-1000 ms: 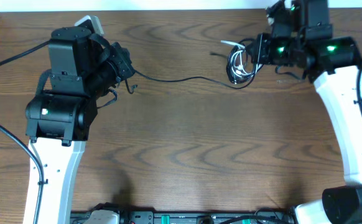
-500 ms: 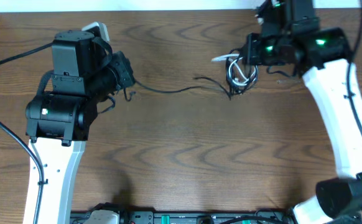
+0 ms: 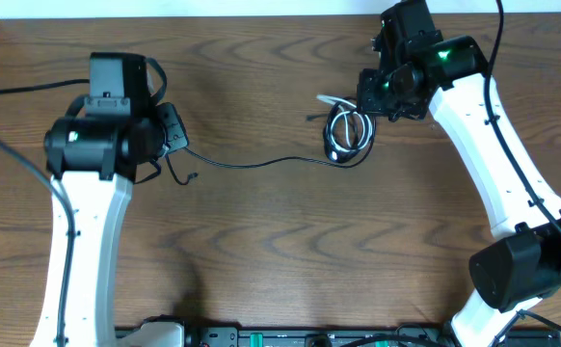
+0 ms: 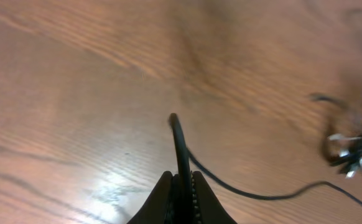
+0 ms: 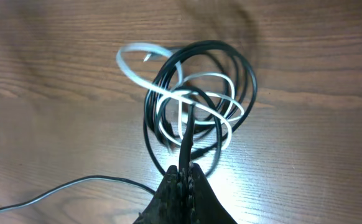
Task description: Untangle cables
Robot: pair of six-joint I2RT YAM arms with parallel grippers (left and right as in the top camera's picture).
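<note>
At far right, the cable tangle [image 3: 343, 135] has shifted leftward with the right gripper [image 5: 184, 176] clamped shut on it. The left gripper [image 4: 181, 183], closed on the black cable [image 4: 180, 140], gains only slack, so I judge no separation yet.

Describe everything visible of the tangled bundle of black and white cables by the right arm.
The tangled bundle of thin black and whitish cords hangs from the right gripper above the brown wooden table, towards its far right. Black loops overlap whitish ones; one whitish loop sticks out sideways. The right gripper is shut on a black loop at its edge. One long black strand trails left to the left gripper, shut on it near its free end.
</note>
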